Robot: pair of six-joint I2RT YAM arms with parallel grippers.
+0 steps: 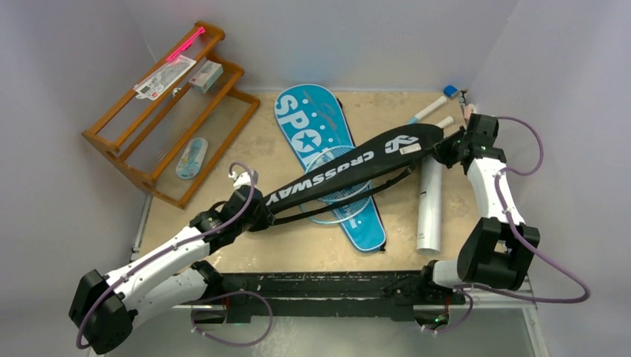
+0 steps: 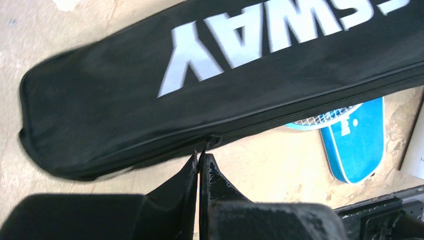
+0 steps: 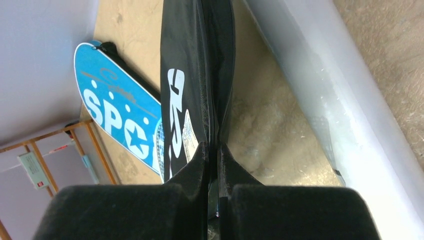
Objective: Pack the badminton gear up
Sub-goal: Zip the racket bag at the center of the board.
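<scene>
The black "CROSSWAY" cover (image 1: 350,167) hangs stretched between both grippers above the blue "SPORT" cover (image 1: 309,119). My left gripper (image 1: 262,202) is shut on the zipper pull at the cover's narrow end; the left wrist view shows it (image 2: 201,156) pinching the pull under the black cover (image 2: 150,100). My right gripper (image 1: 446,146) is shut on the cover's wide end, and the right wrist view shows it (image 3: 213,146) clamping the cover's edge (image 3: 195,60). A light-blue racket head (image 1: 336,199) lies on the blue cover. The long white tube (image 1: 430,204) lies to the right.
A wooden rack (image 1: 149,149) with small packaged items and a pink stick stands at the back left. Two racket handles (image 1: 434,109) lie at the back right near the wall. The black base rail (image 1: 320,286) runs along the near edge.
</scene>
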